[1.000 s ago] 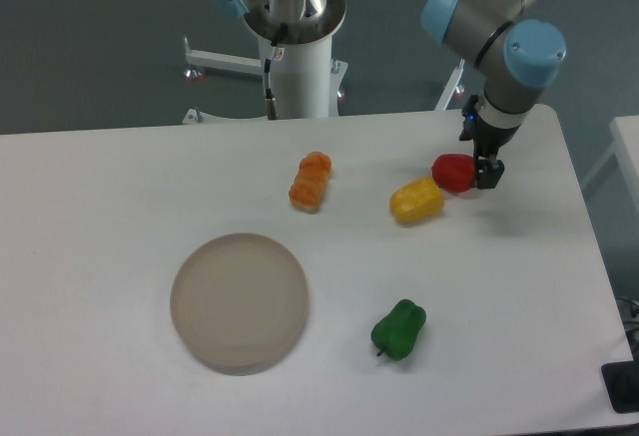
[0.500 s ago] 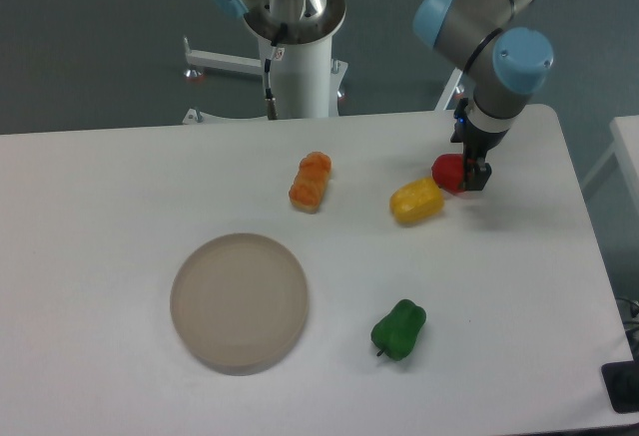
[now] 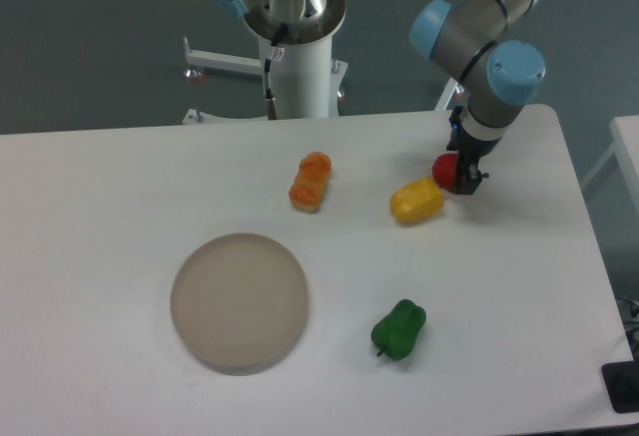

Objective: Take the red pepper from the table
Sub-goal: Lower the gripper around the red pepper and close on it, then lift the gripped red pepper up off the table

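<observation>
Near edge: green pepper, plate on white table. Mid: orange pepper, yellow pepper. Far right: red pepper on table, just beside yellow one. My gripper down over it, covering its right side; jaw gap hidden, grip I cannot tell. I judge step as grasp; next: secure grip, lift straight, avoid yellow. Beyond: arm pedestal, dark grey floor.

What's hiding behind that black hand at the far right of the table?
The red pepper sits behind the hand; only its left part shows, beside the yellow pepper. Its right side is covered, so whether the hand grips it cannot be told.
</observation>
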### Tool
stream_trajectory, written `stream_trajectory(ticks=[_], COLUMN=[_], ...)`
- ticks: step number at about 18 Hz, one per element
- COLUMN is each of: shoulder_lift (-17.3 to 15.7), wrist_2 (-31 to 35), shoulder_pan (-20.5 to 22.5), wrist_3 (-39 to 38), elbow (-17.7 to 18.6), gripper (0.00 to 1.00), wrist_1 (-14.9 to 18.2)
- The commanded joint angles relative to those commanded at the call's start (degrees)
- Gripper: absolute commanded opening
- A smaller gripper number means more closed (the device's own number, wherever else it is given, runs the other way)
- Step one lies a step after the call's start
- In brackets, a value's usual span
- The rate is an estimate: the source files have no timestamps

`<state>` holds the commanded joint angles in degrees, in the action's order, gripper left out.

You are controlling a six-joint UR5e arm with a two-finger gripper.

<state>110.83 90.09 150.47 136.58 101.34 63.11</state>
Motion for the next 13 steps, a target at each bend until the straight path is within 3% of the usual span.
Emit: stream_trajectory(ticks=[1, 3, 8, 11, 13], shoulder_lift=[0.00, -0.09, -0.79, -0.36, 1.05], wrist_2=[0.00, -1.49, -2.29, -2.29, -3.16], shoulder_pan=[0.09, 0.27, 0.88, 0.44, -0.17], wrist_3=[0.00, -0.09, -2.45, -5.44, -8.42], elbow=[-0.44, -0.97, -3.95, -9.38, -15.36], gripper=[0.47, 0.40, 0.39, 0.40, 0.39], wrist_1=[0.09, 0.17, 2.54, 8.33, 14.83])
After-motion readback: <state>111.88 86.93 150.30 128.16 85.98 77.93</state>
